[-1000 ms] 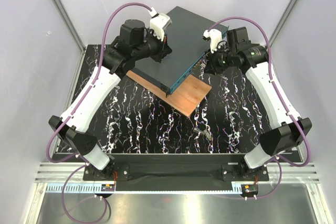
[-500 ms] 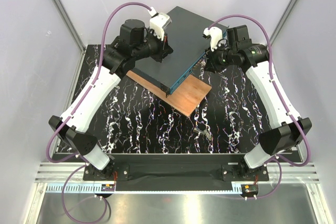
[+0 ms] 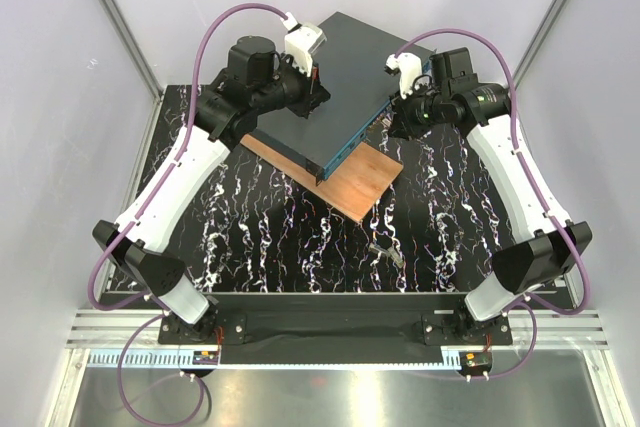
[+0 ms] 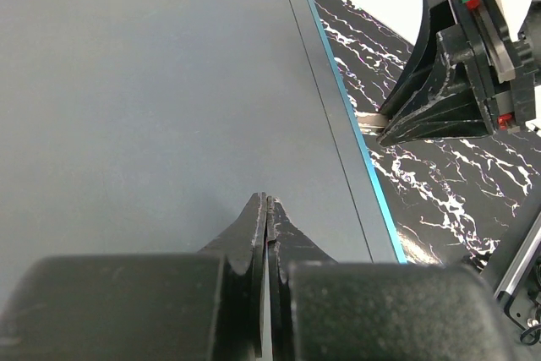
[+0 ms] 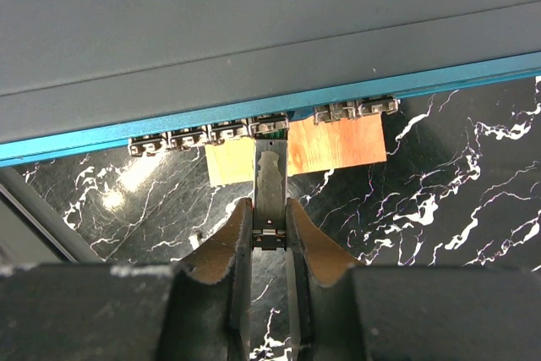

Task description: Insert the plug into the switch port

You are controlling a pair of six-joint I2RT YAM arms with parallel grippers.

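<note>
The switch (image 3: 335, 87) is a flat dark grey-teal box lying partly on a thin brown wooden board (image 3: 345, 182). Its teal front face with a row of ports (image 5: 254, 128) shows in the right wrist view. My right gripper (image 5: 270, 217) is shut on the metal plug (image 5: 270, 179), whose tip is at a port in the middle of the row. In the top view the right gripper (image 3: 392, 122) is at the switch's front face. My left gripper (image 4: 267, 209) is shut and empty, its tips above the switch's top (image 4: 152, 82); it also shows in the top view (image 3: 310, 97).
The black marbled mat (image 3: 280, 237) covers the table. A small loose metal part (image 3: 385, 252) lies on the mat in front of the board. White enclosure walls stand close on both sides and behind. The right gripper's fingers (image 4: 431, 112) show in the left wrist view.
The right arm has not moved. The left arm has not moved.
</note>
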